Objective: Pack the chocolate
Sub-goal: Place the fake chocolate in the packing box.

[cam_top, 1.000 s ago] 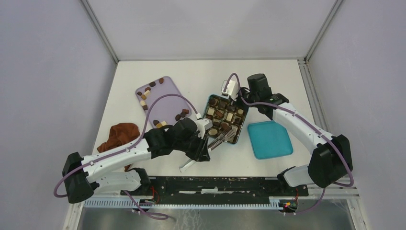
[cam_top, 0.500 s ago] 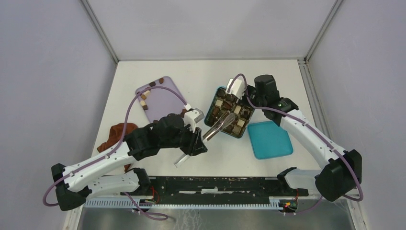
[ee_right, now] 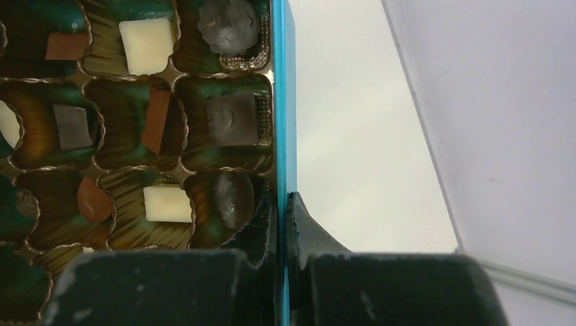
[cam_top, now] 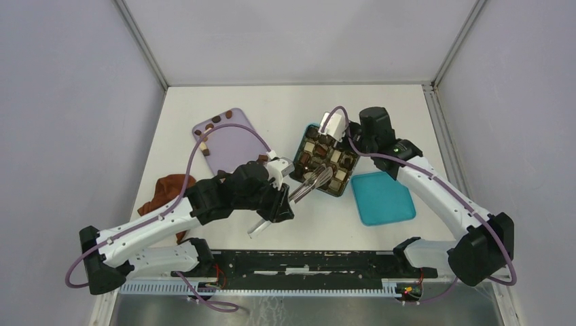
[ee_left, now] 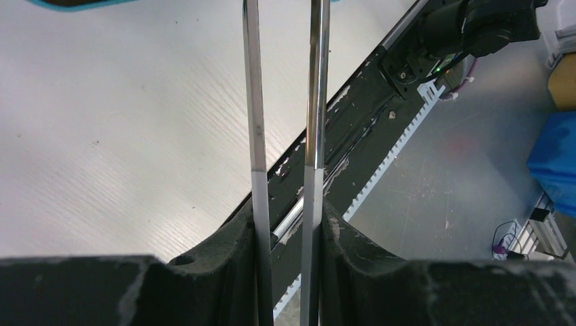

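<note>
- Most cells of the teal box [ee_right: 282, 102], right of centre in the overhead view, are seen to be filled. In the right wrist view, cream, tan and dark chocolate pieces [ee_right: 146, 44] lie in the cells of a gold-brown plastic insert.
- A few pieces [cam_top: 204, 134] are left on the lilac tray [cam_top: 234, 142], at its upper left end and by its lower right edge. These are judged to be what is left to pack.
- Packing is judged well advanced but not finished. The teal lid [cam_top: 382, 198] lies apart on the desk [cam_top: 285, 109], lower right of the box, so closing is not yet done.
- The left tool [ee_left: 289, 224] is clamped on a pair of metal tongs [ee_left: 255, 102], whose tips reach the near edge of the box. Whether a piece is carried between the tips cannot be told.
- The right tool [ee_right: 280, 217] is closed on the wall of the box, one finger inside and one outside, so the box is judged to be lifted off the desk.
- A reddish-brown cloth [cam_top: 170, 190] lies at the left, untouched.
</note>
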You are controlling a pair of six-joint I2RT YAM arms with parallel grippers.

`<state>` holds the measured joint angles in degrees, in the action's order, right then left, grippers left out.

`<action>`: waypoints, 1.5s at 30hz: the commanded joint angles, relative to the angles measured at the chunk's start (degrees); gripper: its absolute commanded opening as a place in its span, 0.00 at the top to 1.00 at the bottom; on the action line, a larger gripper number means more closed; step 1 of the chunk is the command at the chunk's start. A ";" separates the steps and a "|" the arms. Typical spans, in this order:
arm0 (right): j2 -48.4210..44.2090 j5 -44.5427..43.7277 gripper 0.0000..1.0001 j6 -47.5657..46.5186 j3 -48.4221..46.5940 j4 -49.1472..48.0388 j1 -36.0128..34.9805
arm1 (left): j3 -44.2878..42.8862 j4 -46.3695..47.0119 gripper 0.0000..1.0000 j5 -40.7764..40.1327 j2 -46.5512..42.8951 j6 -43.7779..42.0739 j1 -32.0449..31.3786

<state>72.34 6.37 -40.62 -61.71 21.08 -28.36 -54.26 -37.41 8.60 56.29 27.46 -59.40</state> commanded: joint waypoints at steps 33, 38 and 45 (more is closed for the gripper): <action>27.71 29.93 0.87 6.35 -5.54 2.67 3.64 | 3.11 -0.31 0.98 5.31 8.58 -0.46 -3.80; 29.00 29.76 0.83 5.81 -6.23 3.44 3.61 | 3.11 -0.91 0.97 5.00 9.48 -0.51 -4.18; 29.27 29.93 0.74 5.40 -6.38 3.88 3.64 | 2.75 -0.80 0.96 5.46 10.99 -0.83 -4.25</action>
<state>101.84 33.74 -34.79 -65.28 25.36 -24.95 -50.78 -40.25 12.60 66.54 27.49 -63.20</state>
